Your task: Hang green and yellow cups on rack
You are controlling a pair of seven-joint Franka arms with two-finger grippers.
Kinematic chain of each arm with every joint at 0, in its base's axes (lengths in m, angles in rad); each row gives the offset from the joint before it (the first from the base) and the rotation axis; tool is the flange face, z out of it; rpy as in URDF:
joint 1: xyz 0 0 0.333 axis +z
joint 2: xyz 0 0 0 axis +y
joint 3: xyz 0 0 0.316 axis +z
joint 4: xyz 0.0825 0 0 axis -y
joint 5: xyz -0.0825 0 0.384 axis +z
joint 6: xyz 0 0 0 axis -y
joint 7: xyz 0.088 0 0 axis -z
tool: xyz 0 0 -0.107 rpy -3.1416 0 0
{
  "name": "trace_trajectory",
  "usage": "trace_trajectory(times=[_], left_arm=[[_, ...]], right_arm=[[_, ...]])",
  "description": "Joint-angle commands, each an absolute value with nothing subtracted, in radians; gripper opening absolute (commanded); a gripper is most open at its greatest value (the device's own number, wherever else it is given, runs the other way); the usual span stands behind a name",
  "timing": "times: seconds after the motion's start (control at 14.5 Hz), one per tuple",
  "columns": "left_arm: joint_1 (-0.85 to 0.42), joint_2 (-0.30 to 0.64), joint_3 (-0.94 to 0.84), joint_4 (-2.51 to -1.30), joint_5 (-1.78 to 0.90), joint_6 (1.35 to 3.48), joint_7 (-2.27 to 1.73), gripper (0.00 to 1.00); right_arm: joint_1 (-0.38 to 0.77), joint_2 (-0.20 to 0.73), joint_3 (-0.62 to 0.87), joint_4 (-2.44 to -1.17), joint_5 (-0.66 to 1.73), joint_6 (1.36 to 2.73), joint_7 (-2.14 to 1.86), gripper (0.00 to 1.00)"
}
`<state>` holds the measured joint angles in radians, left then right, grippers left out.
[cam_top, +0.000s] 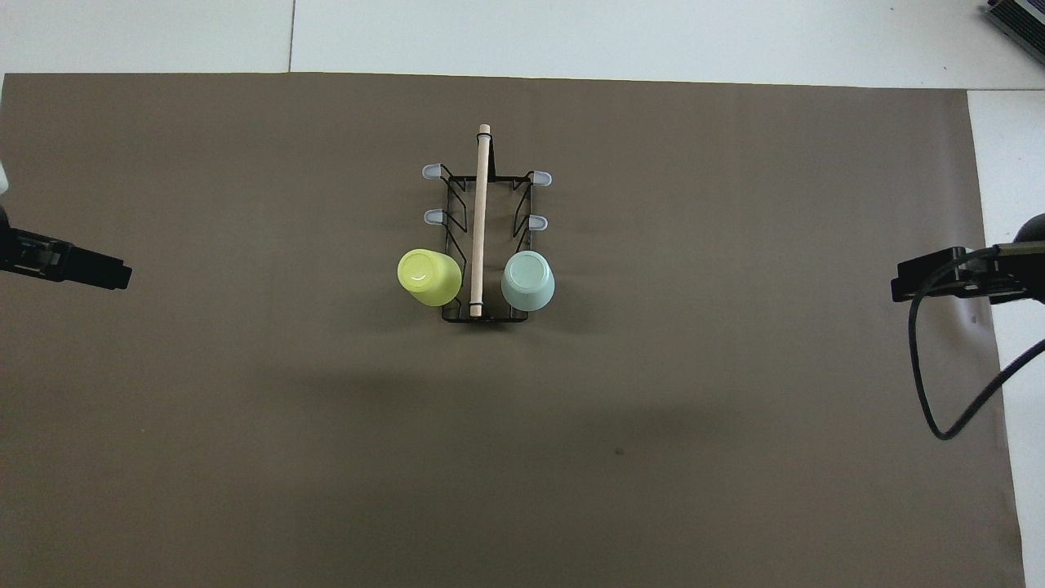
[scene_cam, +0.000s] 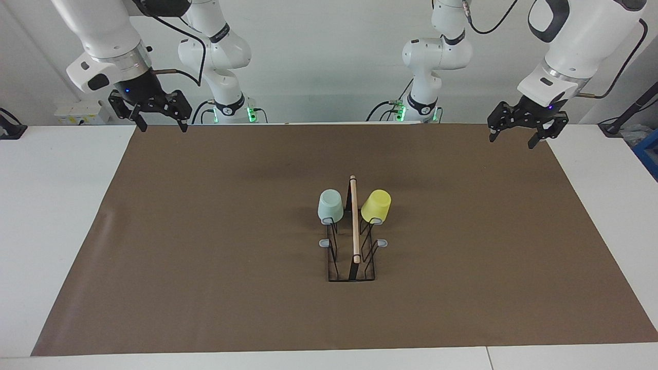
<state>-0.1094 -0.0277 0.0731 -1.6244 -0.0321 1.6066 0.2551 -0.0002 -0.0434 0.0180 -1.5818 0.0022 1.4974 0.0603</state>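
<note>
You see mint green cup (scene_cam: pixel 330 206) and yellow cup (scene_cam: pixel 376 205) hung upside down on black wire rack (scene_cam: pixel 352 257). Left gripper (scene_cam: pixel 515 133) and right gripper (scene_cam: pixel 161 125) spread wide, holding nothing, over brown mat's (scene_cam: pixel 205 257) corners.

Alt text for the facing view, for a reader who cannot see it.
A green cup and a yellow cup hang upside down on a black wire rack mid-mat. The left gripper and right gripper hover open and empty over the mat's corners.
</note>
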Motion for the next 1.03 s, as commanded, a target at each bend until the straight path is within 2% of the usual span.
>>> trace_trajectory(times=[0.0, 0.96], left_arm=[[-0.110, -0.034, 0.074, -1.614, -0.037, 1.586, 0.242, 1.00], [-0.110, -0.035, 0.074, -1.614, -0.037, 1.585, 0.242, 1.00]], right_arm=[[-0.005, -0.028, 0.026, -1.552, 0.009, 1.476, 0.072, 1.00], [-0.011, -0.032, 0.028, -1.568, -0.015, 1.479, 0.054, 1.00]])
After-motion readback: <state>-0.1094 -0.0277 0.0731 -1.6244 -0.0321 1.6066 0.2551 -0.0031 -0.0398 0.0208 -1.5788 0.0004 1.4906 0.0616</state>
